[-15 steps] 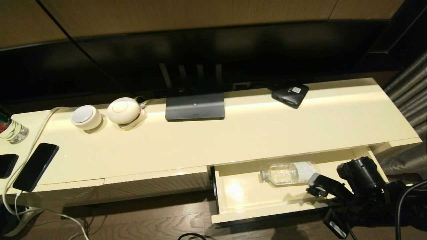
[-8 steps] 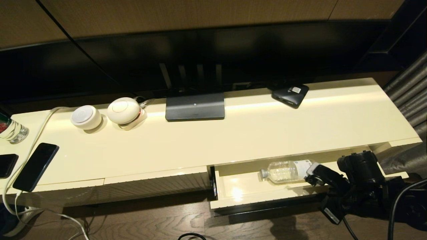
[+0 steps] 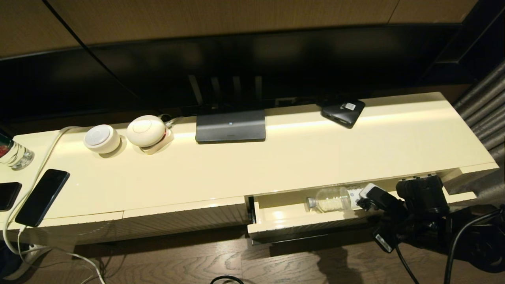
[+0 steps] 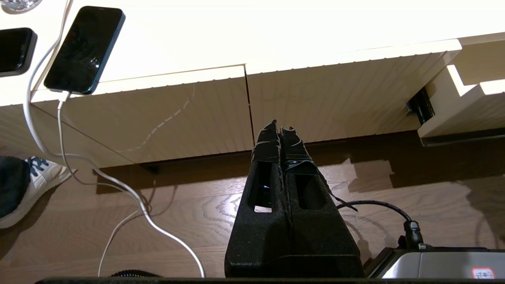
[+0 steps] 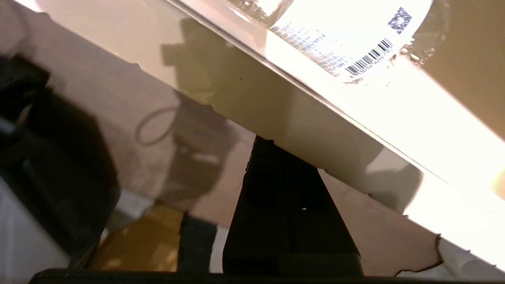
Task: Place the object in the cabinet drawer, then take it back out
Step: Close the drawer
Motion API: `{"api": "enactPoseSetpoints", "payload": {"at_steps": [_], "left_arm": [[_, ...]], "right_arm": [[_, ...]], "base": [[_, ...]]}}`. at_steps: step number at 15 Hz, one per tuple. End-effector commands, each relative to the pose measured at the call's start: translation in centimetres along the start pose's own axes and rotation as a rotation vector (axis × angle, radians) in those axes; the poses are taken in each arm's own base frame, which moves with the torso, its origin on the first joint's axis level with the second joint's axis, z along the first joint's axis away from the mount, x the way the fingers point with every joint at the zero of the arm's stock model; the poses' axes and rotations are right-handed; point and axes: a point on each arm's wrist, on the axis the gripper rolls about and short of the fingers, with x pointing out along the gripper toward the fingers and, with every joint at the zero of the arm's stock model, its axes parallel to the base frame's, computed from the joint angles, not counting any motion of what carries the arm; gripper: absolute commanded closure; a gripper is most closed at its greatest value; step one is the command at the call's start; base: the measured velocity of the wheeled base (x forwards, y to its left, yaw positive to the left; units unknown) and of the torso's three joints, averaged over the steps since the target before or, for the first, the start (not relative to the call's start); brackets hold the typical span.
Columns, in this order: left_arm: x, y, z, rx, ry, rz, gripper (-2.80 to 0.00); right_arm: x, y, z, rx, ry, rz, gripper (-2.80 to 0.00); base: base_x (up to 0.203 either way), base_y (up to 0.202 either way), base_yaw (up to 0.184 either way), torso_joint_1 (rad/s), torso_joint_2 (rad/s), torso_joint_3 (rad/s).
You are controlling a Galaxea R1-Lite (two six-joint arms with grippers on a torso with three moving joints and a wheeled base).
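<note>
- Since a second ago, the drawer [image 3: 276,221] has slid partly shut.
- Right gripper [image 5: 276,146] presses its front; fingers are closed.
- Water bottle [image 3: 329,198] lies inside, just beyond the gripper.

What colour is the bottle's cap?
Pale grey-white cap on the bottle; head view shows it best.

You had the right gripper [image 5: 282,152] pressed up against the glossy cream front edge of the cabinet drawer [image 5: 276,114], fingers closed together, tips touching the panel. Beyond that edge the water bottle [image 5: 347,35] lay on its side inside the drawer; you could read its white label and barcode. The panel face reflected the gripper and dark arm hardware.
</note>
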Motion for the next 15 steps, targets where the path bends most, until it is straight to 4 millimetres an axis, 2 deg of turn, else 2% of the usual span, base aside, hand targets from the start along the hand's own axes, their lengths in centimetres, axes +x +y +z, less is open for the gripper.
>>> {"api": "enactPoseSetpoints", "payload": {"at_steps": [1, 15], "left_arm": [[0.0, 0.0, -0.1, 0.000, 0.004, 0.000, 0.00], [0.0, 0.0, -0.1, 0.000, 0.004, 0.000, 0.00]], "right_arm": [[0.9, 0.1, 0.1, 0.004, -0.023, -0.028, 0.00], [4.1, -1.0, 2.2, 0.046, -0.157, -0.130, 0.00]], "base": [[0.000, 0.000, 0.000, 0.000, 0.00, 0.000], [0.000, 0.000, 0.000, 0.000, 0.00, 0.000]]}}
